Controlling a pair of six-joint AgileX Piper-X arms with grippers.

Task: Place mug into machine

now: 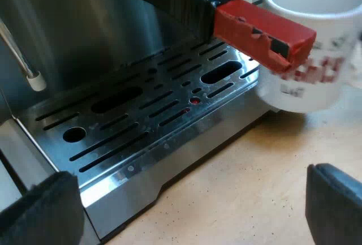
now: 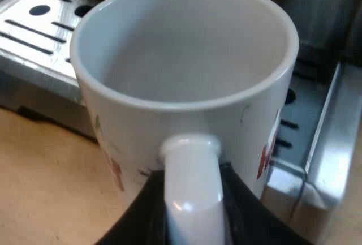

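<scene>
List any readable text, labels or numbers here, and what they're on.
Nothing can be read.
On the mug: red and dark print on its side, too blurred to read.
On the drip tray: slots and holes, no text.
On the red handle end: no text.

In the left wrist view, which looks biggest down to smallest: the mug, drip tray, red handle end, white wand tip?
1. drip tray
2. mug, partly hidden
3. red handle end, nearer the camera, so possibly flattered
4. white wand tip
</scene>
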